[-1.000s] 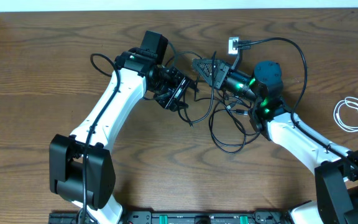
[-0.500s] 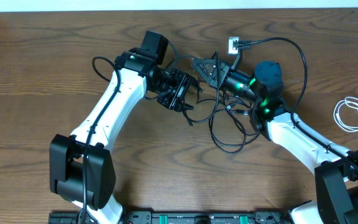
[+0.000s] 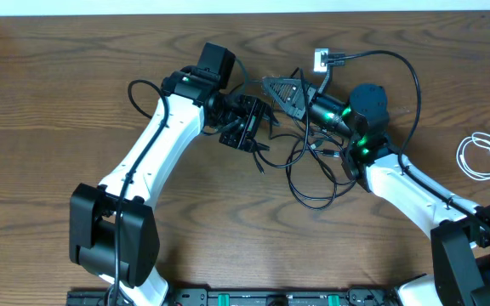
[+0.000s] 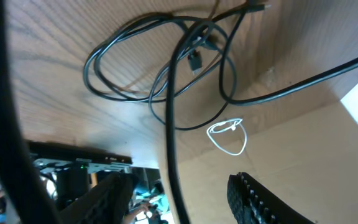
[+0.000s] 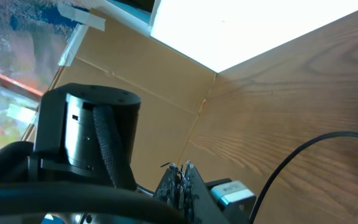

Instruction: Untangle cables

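The black cables (image 3: 306,161) lie tangled in loops at the table's middle; they also show in the left wrist view (image 4: 160,62). My left gripper (image 3: 256,127) is open, and one black cable (image 4: 171,155) runs between its fingers (image 4: 263,199) without being pinched. My right gripper (image 3: 272,86) is shut on a thin black cable, held well above the table; in the right wrist view (image 5: 182,168) the fingertips press together on it. The two grippers are close, facing each other. The white cord (image 3: 481,156) lies coiled far right, apart; it also shows in the left wrist view (image 4: 229,135).
A small wrist camera is mounted on the right gripper with a black cord arcing right from it. Thick black arm wires run along both arms. A cardboard wall (image 5: 135,68) stands past the table's left edge.
My left gripper has shifted slightly right and back, closer to the right gripper. The right gripper and the cable loops have barely moved.
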You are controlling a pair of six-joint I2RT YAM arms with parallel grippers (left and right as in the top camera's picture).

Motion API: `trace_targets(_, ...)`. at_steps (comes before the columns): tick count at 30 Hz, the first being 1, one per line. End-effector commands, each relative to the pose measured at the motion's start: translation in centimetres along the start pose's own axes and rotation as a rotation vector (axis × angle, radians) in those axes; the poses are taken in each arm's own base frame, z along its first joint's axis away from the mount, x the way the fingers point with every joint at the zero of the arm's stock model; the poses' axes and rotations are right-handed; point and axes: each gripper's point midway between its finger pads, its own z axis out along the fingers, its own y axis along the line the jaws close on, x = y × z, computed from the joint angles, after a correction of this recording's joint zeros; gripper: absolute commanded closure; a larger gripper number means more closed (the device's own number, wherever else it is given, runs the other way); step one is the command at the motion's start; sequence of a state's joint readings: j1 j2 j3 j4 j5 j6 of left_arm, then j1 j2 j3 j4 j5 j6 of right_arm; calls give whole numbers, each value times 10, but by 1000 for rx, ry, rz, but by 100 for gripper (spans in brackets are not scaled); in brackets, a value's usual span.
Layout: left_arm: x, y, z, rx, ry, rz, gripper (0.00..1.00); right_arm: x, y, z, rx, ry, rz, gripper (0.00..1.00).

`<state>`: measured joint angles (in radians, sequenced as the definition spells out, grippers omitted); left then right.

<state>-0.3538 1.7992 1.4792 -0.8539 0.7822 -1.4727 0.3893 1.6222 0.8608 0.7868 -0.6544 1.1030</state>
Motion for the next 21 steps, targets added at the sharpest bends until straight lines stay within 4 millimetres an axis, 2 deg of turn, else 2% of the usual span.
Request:
trace_targets(1, -6, -2, 5, 5, -18, -48, 45, -2, 5, 2, -10, -6, 7, 99)
trace_targets(5, -3, -15, 5, 51, -3, -45, 49, 2, 6, 2, -19, 12, -74, 99)
trace_targets(10, -3, -14, 6, 47, -5, -42, 74, 2, 6, 2, -21, 15, -81, 99)
trace_targets(14, -3, -14, 5, 48, -8, 41, 92, 3, -1, 1, 3, 24, -124, 99)
trace_targets(16, -4, -15, 4, 50, -11, 119, 93, 7, -15, -2, 51, 48, -130, 99)
trace_targets(17, -6, -15, 3, 53, -16, 206, 93, 9, -35, -8, 117, 72, -135, 92)
trace_targets(19, -9, -14, 1, 48, -22, 272, 92, 9, -51, -15, 174, 91, -135, 79)
trace_targets(21, -16, -5, -1, 12, -47, 294, 92, 10, -69, -25, 229, 114, -146, 49)
